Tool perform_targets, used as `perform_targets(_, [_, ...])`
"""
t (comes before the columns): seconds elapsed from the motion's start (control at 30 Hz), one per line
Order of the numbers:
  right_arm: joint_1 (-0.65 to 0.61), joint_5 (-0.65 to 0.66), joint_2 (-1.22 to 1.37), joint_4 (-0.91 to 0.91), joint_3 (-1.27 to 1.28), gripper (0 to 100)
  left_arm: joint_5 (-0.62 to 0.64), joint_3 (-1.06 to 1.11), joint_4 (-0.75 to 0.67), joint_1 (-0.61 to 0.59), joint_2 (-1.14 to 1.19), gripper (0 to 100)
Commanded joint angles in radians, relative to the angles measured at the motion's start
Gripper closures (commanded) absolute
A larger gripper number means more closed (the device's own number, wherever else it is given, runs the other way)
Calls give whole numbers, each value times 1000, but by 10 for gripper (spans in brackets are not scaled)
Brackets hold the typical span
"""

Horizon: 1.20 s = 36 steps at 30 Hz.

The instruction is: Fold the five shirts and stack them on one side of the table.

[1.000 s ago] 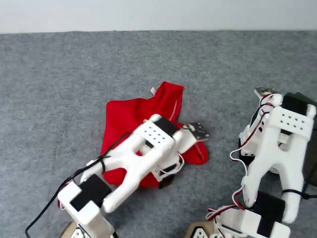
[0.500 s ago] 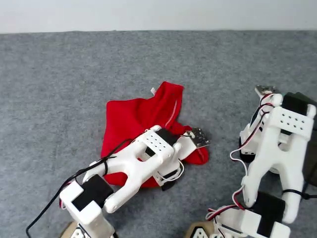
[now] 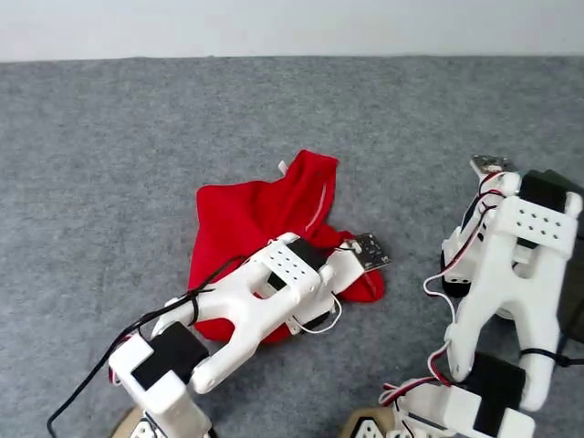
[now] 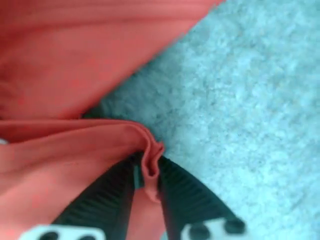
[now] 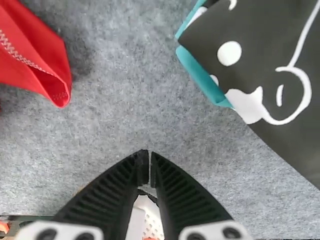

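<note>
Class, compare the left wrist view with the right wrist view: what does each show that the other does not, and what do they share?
Left wrist view: the left gripper shut on a fold of the red shirt. Right wrist view: the right gripper shut, empty, and a black shirt lying on a teal shirt. Both: red shirt and grey table.

Matt red cloth shirt (image 3: 242,219), rough grey felt table cover (image 3: 109,155), smooth white plastic arms (image 3: 511,265), ribbed black fingers (image 5: 117,185)
</note>
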Motion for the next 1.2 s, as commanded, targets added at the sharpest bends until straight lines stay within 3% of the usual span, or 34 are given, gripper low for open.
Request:
perform_targets(0.0, [-13, -12, -53, -1, -14, 990, -18, -16, 54, -43, -163, 987])
perform_targets(0.1, [-13, -12, -54, 1, -14, 990, -18, -61, 118, -127, -321, 987])
perform_targets(0.37, [-15, -12, -54, 2, -14, 990, -26, -237, 264, -486, -672, 987])
perform_targets(0.6, [-62, -18, -56, 4, -84, 990, -158, -236, 384, -783, -812, 987])
perform_targets(0.87, [-314, -20, -44, 1, -235, 990, -212, -206, 423, -1142, -830, 987])
perform_targets(1.17, [-682, -20, -30, -81, -236, 990, -213, 47, 250, -1270, -830, 987])
